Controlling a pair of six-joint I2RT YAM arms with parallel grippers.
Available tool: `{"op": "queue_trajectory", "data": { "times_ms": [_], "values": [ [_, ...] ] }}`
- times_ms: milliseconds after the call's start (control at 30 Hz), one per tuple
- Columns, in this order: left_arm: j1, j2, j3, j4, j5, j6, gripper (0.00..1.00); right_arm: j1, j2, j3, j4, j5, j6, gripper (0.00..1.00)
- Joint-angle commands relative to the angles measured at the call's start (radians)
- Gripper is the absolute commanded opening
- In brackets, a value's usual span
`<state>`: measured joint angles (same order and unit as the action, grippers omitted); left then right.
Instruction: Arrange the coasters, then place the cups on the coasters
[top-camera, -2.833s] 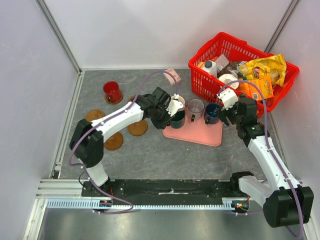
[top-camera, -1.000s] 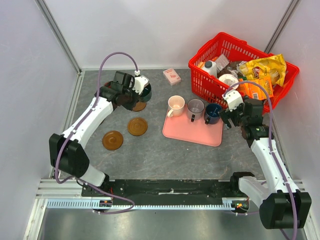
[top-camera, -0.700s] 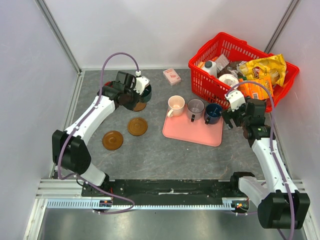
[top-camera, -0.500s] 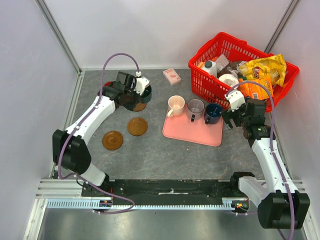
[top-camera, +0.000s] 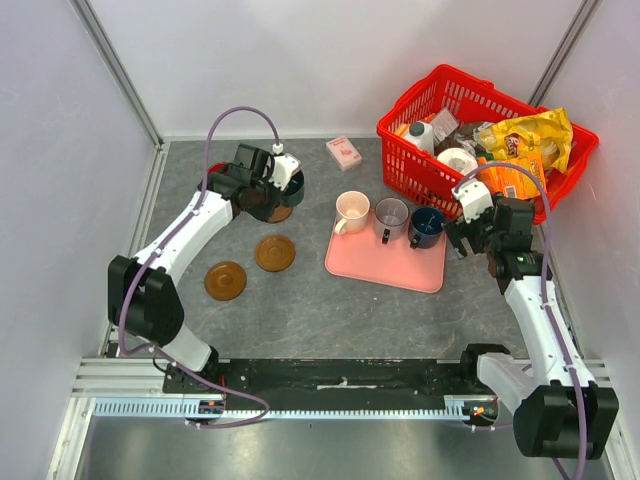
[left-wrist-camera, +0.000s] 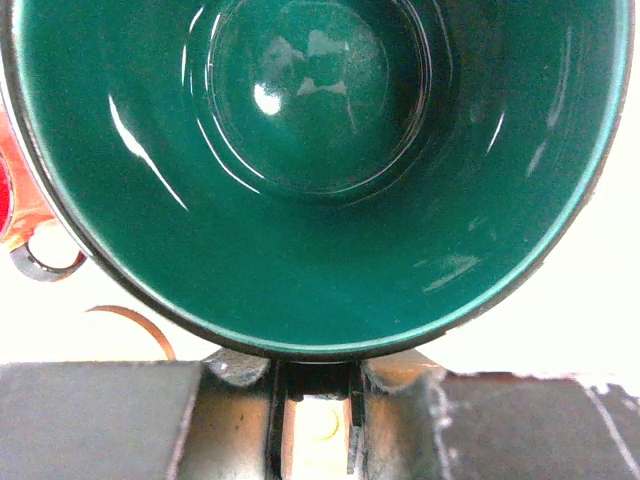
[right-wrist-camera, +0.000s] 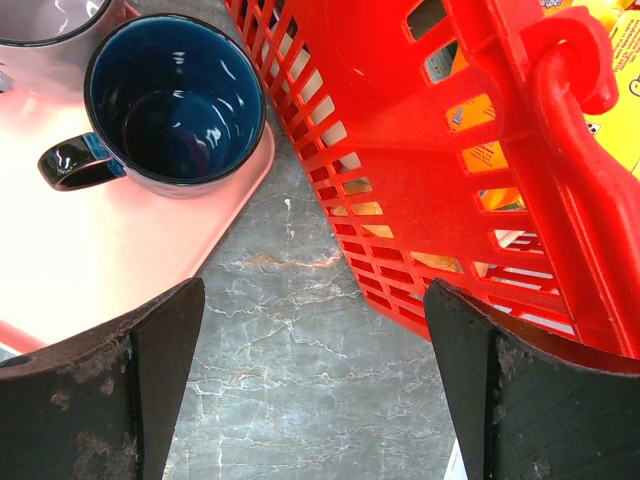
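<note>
Dark green mug (left-wrist-camera: 320, 180) upright, mouth up, handle direction unclear. The left gripper (top-camera: 281, 178) is clamped on its rim over a far-left coaster (top-camera: 282, 212); contact can't be told. Bare coaster (top-camera: 274, 252) and outer coaster (top-camera: 225, 280) lie nearer, with open floor toward the pink tray (top-camera: 385, 270). Left arm reaches far forward. Right gripper (right-wrist-camera: 315, 370) hangs well above the table with fingers wide apart, empty — between tray and red basket (right-wrist-camera: 400, 190), navy mug (right-wrist-camera: 175, 100) just ahead.
</note>
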<state>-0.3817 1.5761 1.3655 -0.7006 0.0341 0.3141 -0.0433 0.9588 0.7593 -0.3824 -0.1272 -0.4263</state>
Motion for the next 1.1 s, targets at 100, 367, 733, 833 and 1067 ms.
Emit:
{"op": "queue_trajectory", "data": {
  "times_ms": [100, 367, 733, 833, 1067],
  "values": [
    [0.004, -0.024, 0.023, 0.090, -0.002, -0.009, 0.02, -0.016, -0.009, 0.021, 0.004, -0.017, 0.011, 0.98],
    [0.004, 0.001, 0.004, 0.096, 0.004, -0.013, 0.02, -0.023, -0.002, 0.023, 0.000, -0.022, 0.011, 0.98],
    [0.004, -0.002, -0.005, 0.104, 0.007, -0.009, 0.02, -0.027, 0.000, 0.020, 0.000, -0.032, 0.008, 0.98],
    [0.003, 0.009, -0.003, 0.105, 0.001, -0.010, 0.02, -0.030, 0.001, 0.023, -0.001, -0.023, 0.011, 0.98],
    [0.003, -0.001, -0.017, 0.107, -0.008, -0.007, 0.02, -0.035, -0.006, 0.023, -0.001, -0.029, 0.011, 0.98]
  ]
}}
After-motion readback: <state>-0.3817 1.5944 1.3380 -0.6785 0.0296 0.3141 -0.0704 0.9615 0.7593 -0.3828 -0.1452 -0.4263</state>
